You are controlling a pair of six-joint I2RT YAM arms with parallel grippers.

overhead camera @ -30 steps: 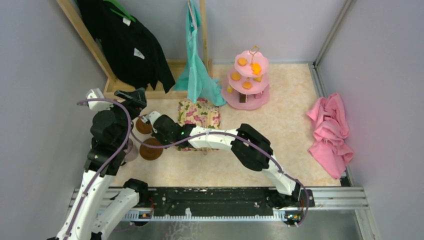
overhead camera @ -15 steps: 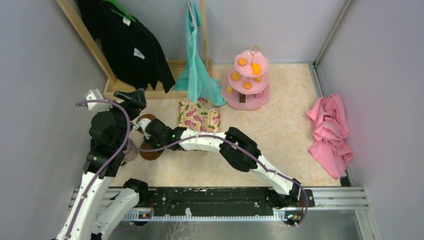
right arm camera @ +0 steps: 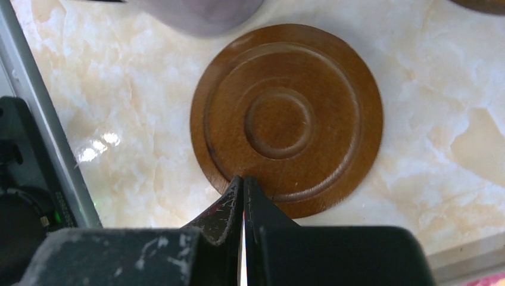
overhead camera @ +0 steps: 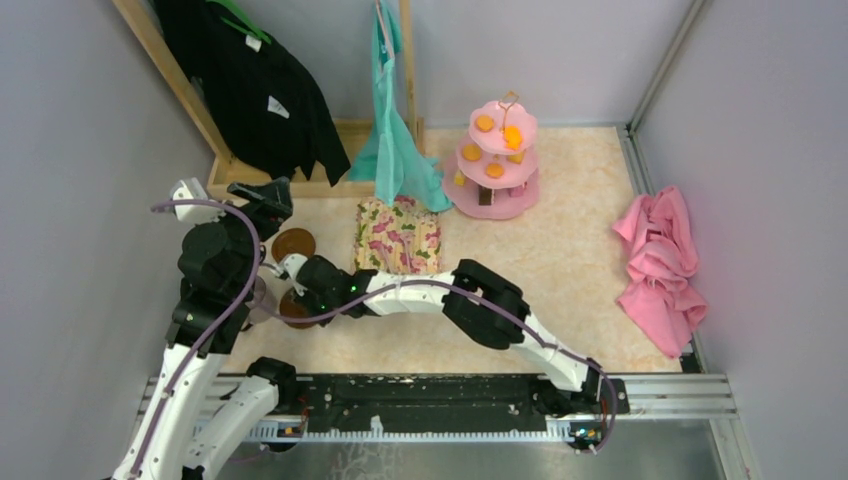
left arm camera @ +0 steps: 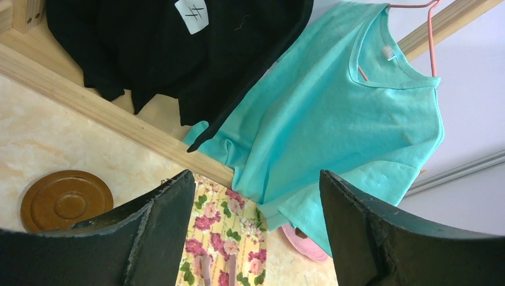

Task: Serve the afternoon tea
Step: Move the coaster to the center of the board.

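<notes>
Two round brown saucers lie at the left: a far saucer point(overhead camera: 293, 243) and a near saucer point(overhead camera: 294, 310). My right gripper point(overhead camera: 291, 283) reaches across and is shut, with its tips point(right arm camera: 243, 180) pinching the rim of the near saucer point(right arm camera: 286, 119). The mauve-grey mug point(right arm camera: 202, 12) stands just left of that saucer, and the left arm hides most of it from above. My left gripper point(left arm camera: 256, 179) is open, empty and raised, and sees the far saucer point(left arm camera: 65, 199) below. The pink three-tier stand point(overhead camera: 497, 160) holds orange snacks at the back. The cream mug is out of view.
A floral cloth point(overhead camera: 398, 235) lies right of the saucers. A teal shirt point(overhead camera: 395, 140) and a black garment point(overhead camera: 255, 90) hang on a wooden rack point(overhead camera: 165, 70) at the back left. A pink cloth point(overhead camera: 662, 265) lies at the right wall.
My right gripper has moved left and nearer, with the near saucer, so the far saucer now shows. The left arm has hardly moved.
</notes>
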